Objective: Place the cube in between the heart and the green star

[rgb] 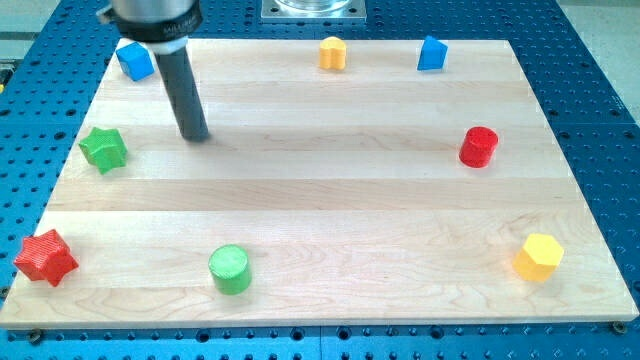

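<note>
A blue cube (134, 61) sits at the board's top left corner. A green star (103, 148) lies at the left edge, below the cube. A yellow heart (332, 53) sits at the top edge, near the middle. My tip (195, 135) rests on the board right of the green star and below-right of the cube, apart from both. The rod rises up and left from the tip, its upper part passing just right of the cube.
A second blue block (431, 53) stands at the top right. A red cylinder (478, 147) is at the right, a yellow hexagon (538, 257) at the bottom right, a green cylinder (230, 269) at the bottom, a red star (45, 257) at the bottom left.
</note>
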`<state>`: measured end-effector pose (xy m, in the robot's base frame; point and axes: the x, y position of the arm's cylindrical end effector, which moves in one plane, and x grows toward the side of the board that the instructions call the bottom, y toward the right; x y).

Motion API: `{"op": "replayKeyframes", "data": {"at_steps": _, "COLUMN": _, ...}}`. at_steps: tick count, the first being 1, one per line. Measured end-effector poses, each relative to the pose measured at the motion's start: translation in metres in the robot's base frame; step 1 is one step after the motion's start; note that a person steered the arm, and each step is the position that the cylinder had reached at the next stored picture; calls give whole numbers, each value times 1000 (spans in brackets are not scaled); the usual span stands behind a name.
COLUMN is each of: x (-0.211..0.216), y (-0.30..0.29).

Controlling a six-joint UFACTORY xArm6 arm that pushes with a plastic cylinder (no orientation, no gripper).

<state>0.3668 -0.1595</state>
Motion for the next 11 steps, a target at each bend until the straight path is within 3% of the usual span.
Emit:
{"op": "replayKeyframes", "data": {"at_steps": 1, "x": -5, "y": -69}}
{"op": "replayKeyframes", "data": {"at_steps": 3, "x": -83, "y": -116}}
{"op": "replayKeyframes", "data": {"at_steps": 5, "x": -127, "y": -138}}
{"op": "replayKeyframes", "data": {"at_steps": 6, "x": -134, "y": -71}}
{"op": "replayKeyframes", "data": {"at_steps": 7, "x": -113, "y": 15}}
{"op": "replayKeyframes", "data": {"at_steps": 8, "x": -89, "y": -27}}
{"op": "replayKeyframes", "data": {"at_steps": 9, "x": -106, "y": -68}}
{"op": "replayKeyframes", "data": {"at_steps": 10, "x": -102, "y": -21}}
{"op": "replayKeyframes", "data": {"at_steps": 11, "x": -45, "y": 61}}
